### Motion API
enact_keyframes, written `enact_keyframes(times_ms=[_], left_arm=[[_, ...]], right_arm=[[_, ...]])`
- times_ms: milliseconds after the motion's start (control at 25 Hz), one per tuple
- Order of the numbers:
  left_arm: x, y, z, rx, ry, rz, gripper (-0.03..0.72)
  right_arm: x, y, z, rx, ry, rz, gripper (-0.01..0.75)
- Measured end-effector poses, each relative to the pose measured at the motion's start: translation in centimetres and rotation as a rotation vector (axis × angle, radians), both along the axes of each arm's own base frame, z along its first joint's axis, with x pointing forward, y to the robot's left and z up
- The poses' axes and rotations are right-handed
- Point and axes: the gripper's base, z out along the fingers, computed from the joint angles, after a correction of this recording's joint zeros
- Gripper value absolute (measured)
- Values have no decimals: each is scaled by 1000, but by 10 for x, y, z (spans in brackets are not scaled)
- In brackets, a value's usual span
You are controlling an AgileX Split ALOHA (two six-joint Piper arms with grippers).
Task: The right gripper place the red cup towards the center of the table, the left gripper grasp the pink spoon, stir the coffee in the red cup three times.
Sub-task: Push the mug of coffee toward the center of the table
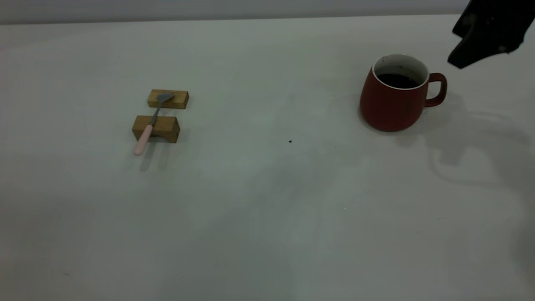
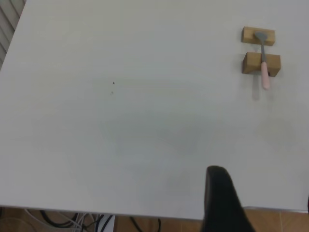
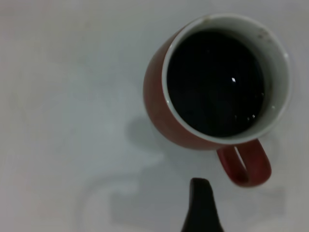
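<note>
Red cup (image 1: 395, 102) is seen upright at the right side of the table (image 1: 267, 209), coffee (image 3: 215, 82) inside, handle turned toward the right gripper (image 1: 487, 35), which is held above and just beyond it, untouching; finger spread cannot be told. Pink spoon (image 1: 148, 125) is laid across two wooden blocks (image 1: 161, 115) at the left. Left gripper (image 2: 219, 203) is barely seen, well apart; its state cannot be told.
</note>
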Motion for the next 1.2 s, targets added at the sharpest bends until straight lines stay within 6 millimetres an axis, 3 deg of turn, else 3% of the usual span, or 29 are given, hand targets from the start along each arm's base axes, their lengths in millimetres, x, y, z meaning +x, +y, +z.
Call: enact_keyframes(times_ms=[240,840,960,1200], left_arm=[[0,0,0,1,0,-1,492],[0,0,0,2,0,-1,492],[0,0,0,2,0,-1,492],[0,0,0,2,0,-1,492]], right_arm=[[19,-17,-20,34,-35,45,591],[27,-28,-77,40,6,-39,591],[32,-26,-82,64,5,-66,591],[31,-1,-92,76,24,-33,591]])
